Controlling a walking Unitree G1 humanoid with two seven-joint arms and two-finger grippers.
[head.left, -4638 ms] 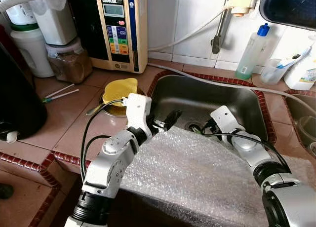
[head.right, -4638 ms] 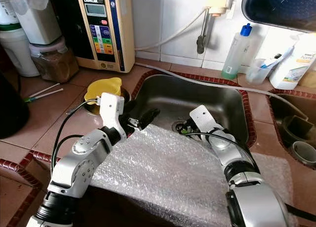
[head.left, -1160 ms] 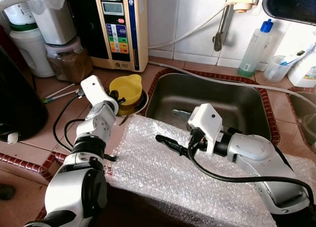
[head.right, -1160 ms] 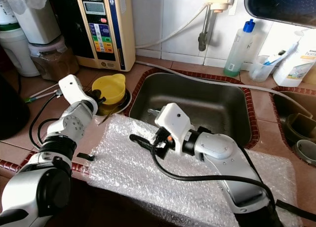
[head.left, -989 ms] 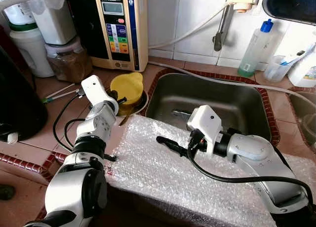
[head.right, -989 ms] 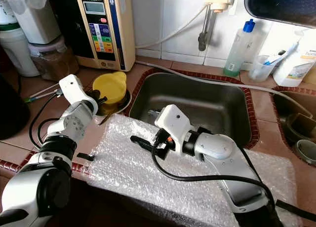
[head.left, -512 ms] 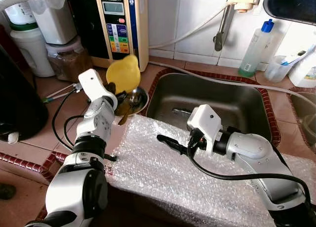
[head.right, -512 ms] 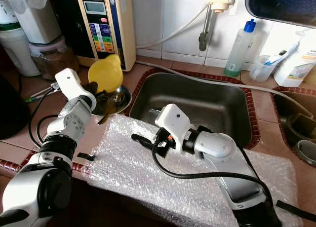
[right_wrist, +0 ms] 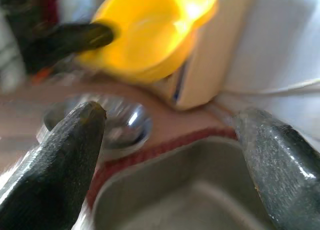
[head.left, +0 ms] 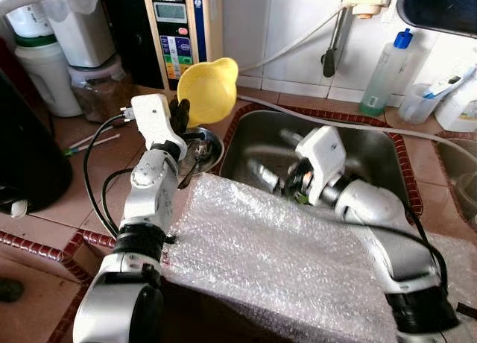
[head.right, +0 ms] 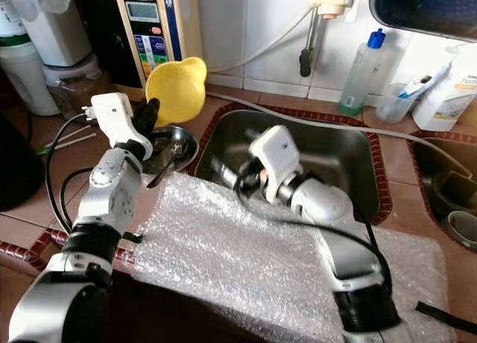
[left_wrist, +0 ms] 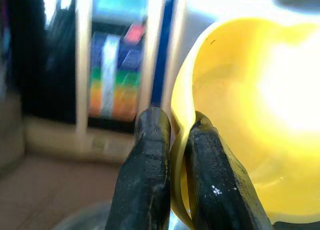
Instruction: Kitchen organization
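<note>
On the terracotta-tiled kitchen counter (head.left: 89,171), the left gripper (head.left: 181,113), pinching the yellow plastic bowl's (head.left: 207,89) rim, has lifted it off the steel dish (head.left: 203,147), while the right gripper (head.left: 262,175), spread wide and empty, swings over the sink (head.left: 358,153).

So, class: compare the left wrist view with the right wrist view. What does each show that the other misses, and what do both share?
Left wrist alone: the two fingers pinching the yellow bowl's rim, seen close up. Right wrist alone: the right gripper's wide-open jaws, the sink and the steel dish beside it. Both: the yellow bowl and the panelled machine behind it.
</note>
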